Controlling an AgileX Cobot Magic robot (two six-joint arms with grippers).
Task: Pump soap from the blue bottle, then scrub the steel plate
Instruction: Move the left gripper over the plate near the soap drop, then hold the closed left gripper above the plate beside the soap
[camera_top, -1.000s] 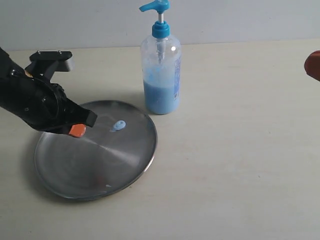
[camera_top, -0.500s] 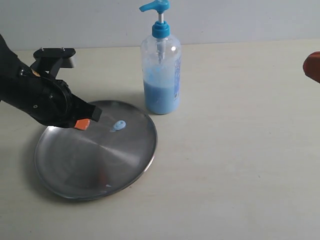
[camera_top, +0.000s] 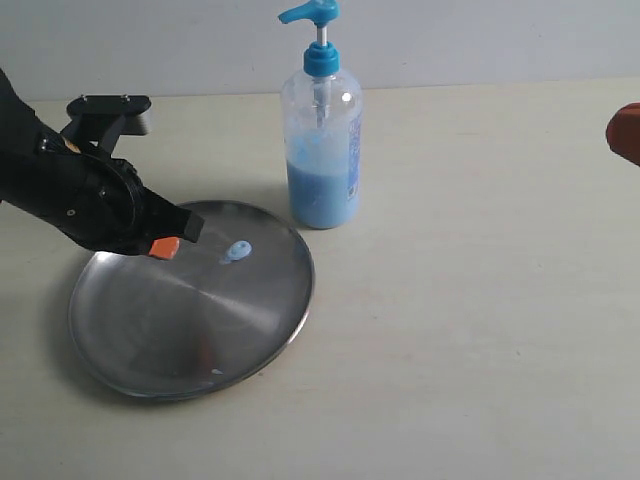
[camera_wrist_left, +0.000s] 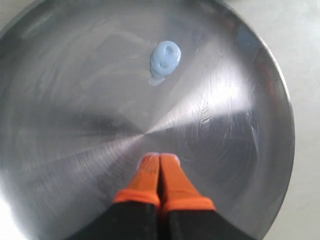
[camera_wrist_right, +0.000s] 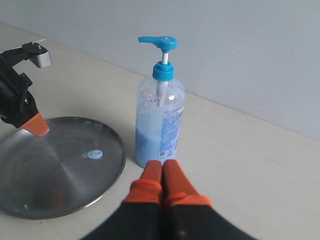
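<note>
The steel plate lies on the table at the left, with a small light-blue blob of soap on its far side. My left gripper is over the plate's far-left part, a short way left of the soap, with its orange fingers shut on nothing. The left wrist view shows the shut left gripper low over the plate, apart from the soap. The blue bottle stands upright just behind the plate. My right gripper is shut and empty, pointing at the bottle from a distance.
The bottle's blue pump head is up and points left. The right gripper barely enters the exterior view at its right edge. Bare beige tabletop stretches right of the plate, and a pale wall closes the back.
One second ago the left gripper was slightly nearer over the plate; it has moved back toward the far rim and has held still for the last half second. The soap and bottle are unchanged.
</note>
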